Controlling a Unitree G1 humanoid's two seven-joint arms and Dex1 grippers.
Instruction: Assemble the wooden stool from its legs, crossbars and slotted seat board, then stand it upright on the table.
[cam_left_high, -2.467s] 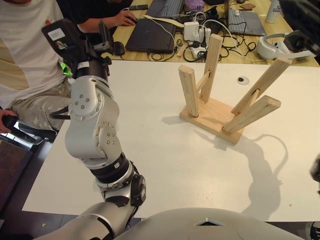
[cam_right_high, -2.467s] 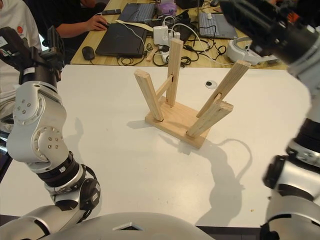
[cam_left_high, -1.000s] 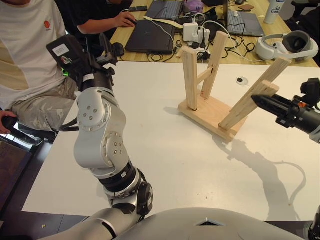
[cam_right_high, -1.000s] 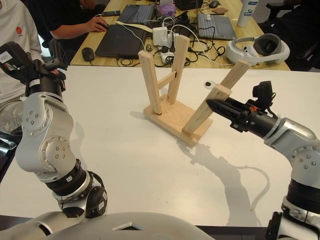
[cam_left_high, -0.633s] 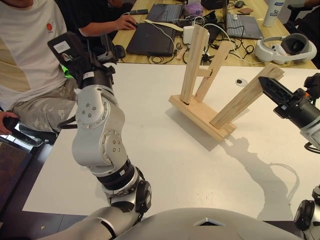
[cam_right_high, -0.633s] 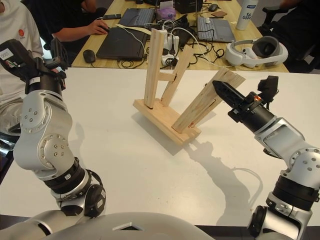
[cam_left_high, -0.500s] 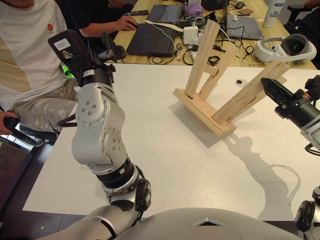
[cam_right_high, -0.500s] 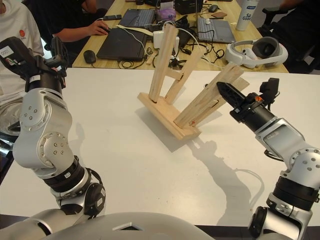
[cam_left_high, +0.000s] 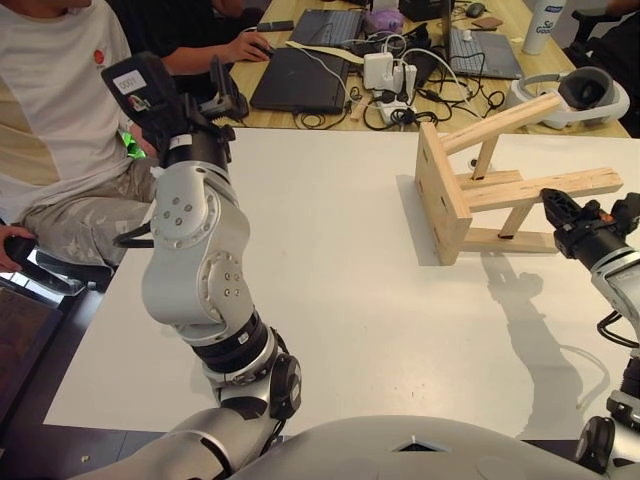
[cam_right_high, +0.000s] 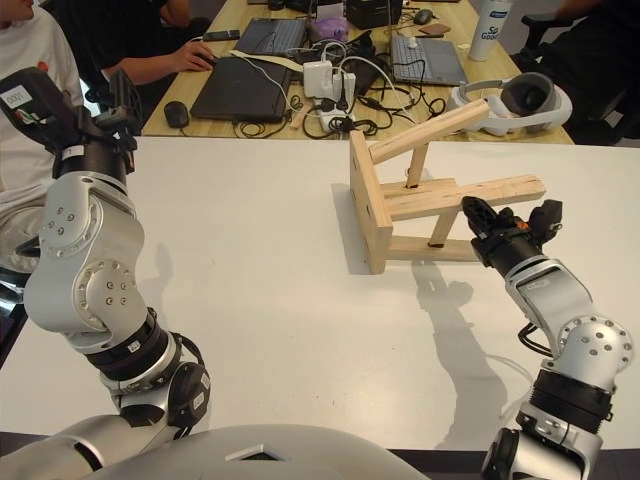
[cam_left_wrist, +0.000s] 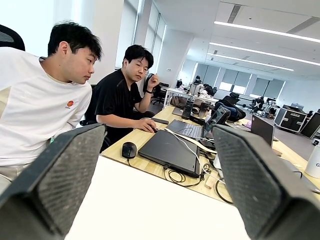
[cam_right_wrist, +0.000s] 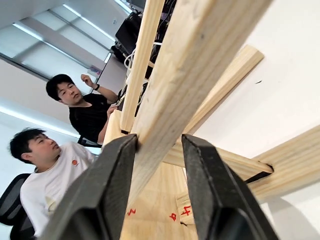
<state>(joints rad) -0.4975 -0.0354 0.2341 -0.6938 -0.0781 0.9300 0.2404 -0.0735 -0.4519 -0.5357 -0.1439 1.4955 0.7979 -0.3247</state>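
Tipped over since half a second ago, the stool (cam_left_high: 470, 195) no longer leans on its seat board with the legs rising; it now lies on its side on the white counter (cam_left_high: 330, 280), toward the far right part of it. Its seat board (cam_left_high: 438, 195) stands on edge, and the legs run roughly level from it toward the robot's right. The right arm has come lower and nearer with the swing. Its right pincer (cam_right_wrist: 160, 145) is clenched on the upper near leg (cam_left_high: 540, 187), partway along it, with both fingers (cam_right_wrist: 112, 185) pressed against the wood and the leg's end running on past them. A lower leg (cam_left_high: 510, 241) runs close above the counter below the pincer; whether it touches the surface cannot be told. A crossbar (cam_left_high: 487, 157) joins each upper leg to the lower leg beneath it. The left arm stays raised at the counter's left edge, well apart from the stool, and its left pincer (cam_left_wrist: 159, 131) is released, the two padded fingers spread wide with nothing between them.
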